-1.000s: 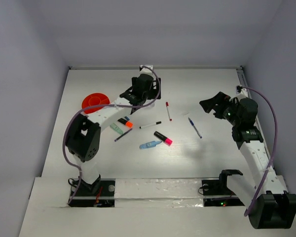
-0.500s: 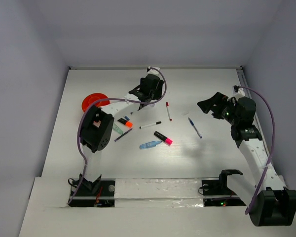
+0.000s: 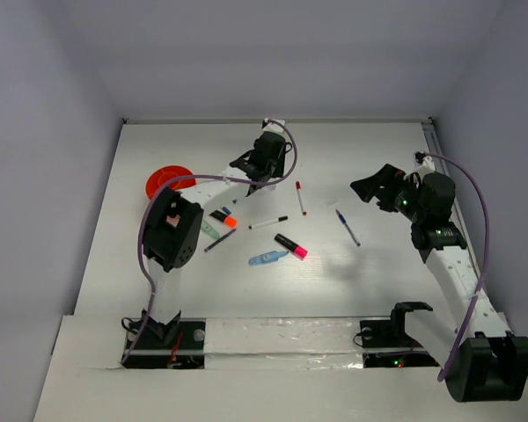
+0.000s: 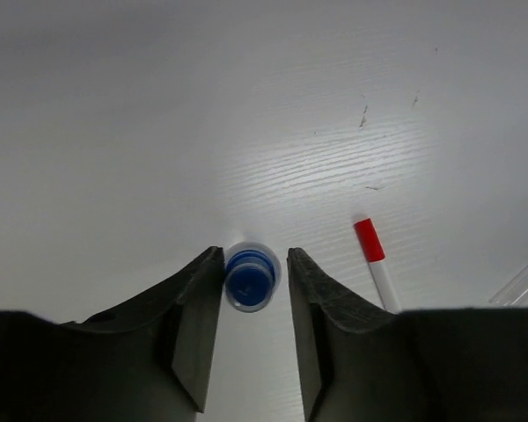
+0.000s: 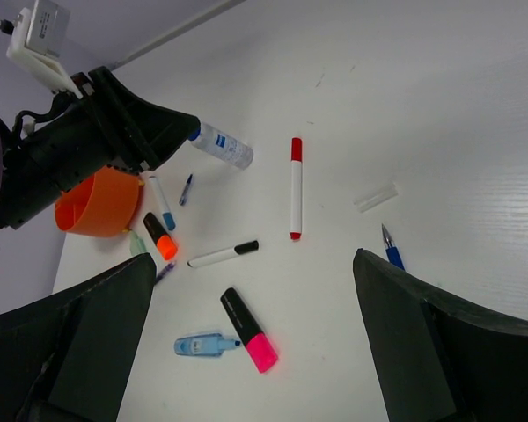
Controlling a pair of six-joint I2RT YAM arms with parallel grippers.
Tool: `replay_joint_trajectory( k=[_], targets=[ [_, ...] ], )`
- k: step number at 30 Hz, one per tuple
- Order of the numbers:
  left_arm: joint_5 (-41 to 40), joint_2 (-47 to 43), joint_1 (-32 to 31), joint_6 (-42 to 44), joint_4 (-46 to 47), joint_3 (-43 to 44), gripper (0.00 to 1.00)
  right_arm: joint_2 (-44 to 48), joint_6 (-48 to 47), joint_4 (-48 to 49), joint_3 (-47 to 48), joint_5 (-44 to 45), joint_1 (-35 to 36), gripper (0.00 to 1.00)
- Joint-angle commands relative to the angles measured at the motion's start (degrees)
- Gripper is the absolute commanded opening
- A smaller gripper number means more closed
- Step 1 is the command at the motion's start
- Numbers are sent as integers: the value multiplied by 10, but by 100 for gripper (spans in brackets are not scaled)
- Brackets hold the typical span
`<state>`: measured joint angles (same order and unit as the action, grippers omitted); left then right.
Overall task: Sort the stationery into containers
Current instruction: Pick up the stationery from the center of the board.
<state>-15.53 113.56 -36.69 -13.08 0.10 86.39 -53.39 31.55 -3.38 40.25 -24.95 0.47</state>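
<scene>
A small clear bottle with a blue cap (image 4: 251, 277) shows cap-on between the jaws of my left gripper (image 4: 255, 251). The left jaw touches its rim and a sliver of gap remains at the right jaw. In the right wrist view the bottle (image 5: 224, 147) sits at that gripper's tips. The orange cup (image 3: 169, 182) stands to the left of the left gripper (image 3: 264, 165). Pens and markers lie loose: a red-capped pen (image 3: 299, 197), a pink highlighter (image 3: 290, 246), an orange highlighter (image 3: 223, 217) and a blue pen (image 3: 348, 227). My right gripper (image 3: 370, 186) hovers wide open, holding nothing.
A white pen with a black cap (image 5: 222, 254), a light blue marker (image 5: 202, 345) and a pale green marker (image 3: 209, 229) lie between the arms. A clear loose cap (image 5: 375, 197) rests by the red-capped pen (image 5: 295, 186). The back wall runs just behind the left gripper.
The left arm has moved down a little. Its jaws have narrowed around the blue-capped bottle. The right arm has barely moved.
</scene>
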Motion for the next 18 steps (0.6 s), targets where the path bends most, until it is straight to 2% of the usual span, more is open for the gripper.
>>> replay_joint_trajectory(
  k=[1,4,8,13,15,16,18],
  targets=[
    [-13,-11,-3,2,3,6,31,5,-1,28,-4,-12,5,100],
    [-14,-8,-3,3,0,10,22,5,0,28,-3,-15,5,100],
    [-20,-1,-3,3,-8,17,26,7,0,25,-3,-15,5,100],
    [-22,6,2,5,-14,18,26,13,-1,22,-3,-16,5,100],
    [-21,4,2,5,-14,19,19,14,-1,22,-3,-16,5,100],
    [-21,-4,2,5,-13,18,11,15,-1,22,-2,-16,5,100],
    [-20,-18,2,3,-8,12,5,17,0,21,-3,-19,5,100]
  ],
)
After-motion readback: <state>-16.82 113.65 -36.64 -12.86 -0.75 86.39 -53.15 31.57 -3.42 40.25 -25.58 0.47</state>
